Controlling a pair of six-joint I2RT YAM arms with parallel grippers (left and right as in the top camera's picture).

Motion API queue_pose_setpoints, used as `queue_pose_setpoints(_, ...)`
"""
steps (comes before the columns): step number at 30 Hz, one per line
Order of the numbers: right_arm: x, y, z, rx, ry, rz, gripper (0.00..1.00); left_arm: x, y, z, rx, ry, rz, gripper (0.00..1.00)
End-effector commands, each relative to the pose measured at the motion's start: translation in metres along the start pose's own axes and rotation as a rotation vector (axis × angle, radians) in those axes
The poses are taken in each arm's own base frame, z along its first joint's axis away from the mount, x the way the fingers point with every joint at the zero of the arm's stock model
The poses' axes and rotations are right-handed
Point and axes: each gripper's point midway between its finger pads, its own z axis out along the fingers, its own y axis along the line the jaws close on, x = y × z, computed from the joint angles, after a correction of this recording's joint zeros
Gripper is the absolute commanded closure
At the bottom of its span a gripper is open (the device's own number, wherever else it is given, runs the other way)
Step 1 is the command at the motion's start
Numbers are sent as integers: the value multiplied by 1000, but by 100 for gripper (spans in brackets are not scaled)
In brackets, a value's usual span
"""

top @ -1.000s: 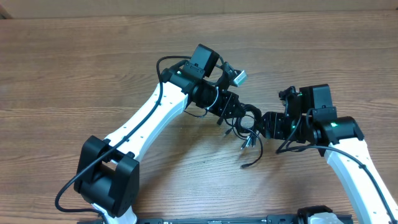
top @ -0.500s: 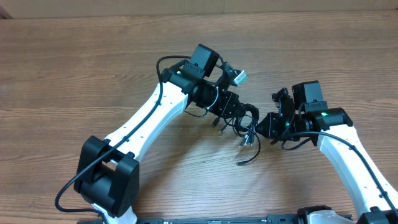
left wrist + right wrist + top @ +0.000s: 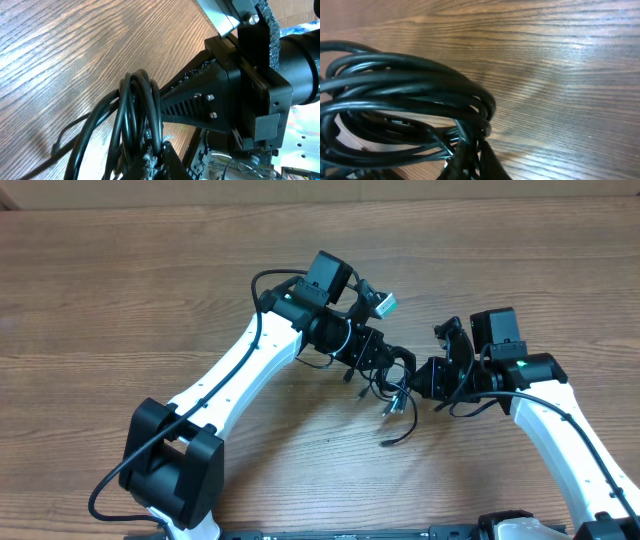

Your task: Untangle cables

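**Inspection: cables held between both arms, mid-bench**

From the overhead view I found the cables (image 3: 398, 395) bunched in one tangled knot near the middle of the bench (image 3: 150, 300), between the two arms. Several loops were coiled together, small plugs hung at the lower side of the knot, and one loose tail curled down onto the wood below it.

The left fingers (image 3: 385, 362) were at the knot's upper left. In the left wrist view the strands ran down into those fingers at the bottom edge, and I recorded them as closed on the cables.

The right fingers (image 3: 425, 378) were against the knot from the right. The left wrist view showed one ribbed finger of that arm lying just behind the coil. The left half of the right wrist view was filled by the coil, with strands converging beside a dark fingertip at the bottom edge. The right fingers were closed.

The two sets of fingers stood near each other, with the knot between them.
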Motion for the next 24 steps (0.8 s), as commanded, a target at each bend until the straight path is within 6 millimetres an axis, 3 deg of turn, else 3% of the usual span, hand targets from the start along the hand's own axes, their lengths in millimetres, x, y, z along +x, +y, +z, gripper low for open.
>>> queue_pose_setpoints(1,-10,1,-6,27,-30,-23,96,-9,-7,-12,-1,-35,32,96)
queue_pose_setpoints(4,-8,-18,-7,132,-34,15,96,-11,8,-17,-57,-48,14,96)
queue_pose_setpoints(9,-2,-67,-21,417,-83,255,96,-3,36,-24,-198,-28,-40,96)
queue_pose_setpoints(16,9,-110,-48,692,-190,512,96,4,40,-25,-223,-5,-61,96)
queue_pose_setpoints(19,7,-107,-45,671,-196,527,96,4,40,-25,-223,-6,-60,96)
queue_pose_setpoints(22,0,-82,-28,504,-130,388,88,4,38,-24,-209,-4,-52,96)
queue_pose_setpoints(24,-4,-57,-17,355,-75,233,79,4,24,-22,-132,3,-9,96)
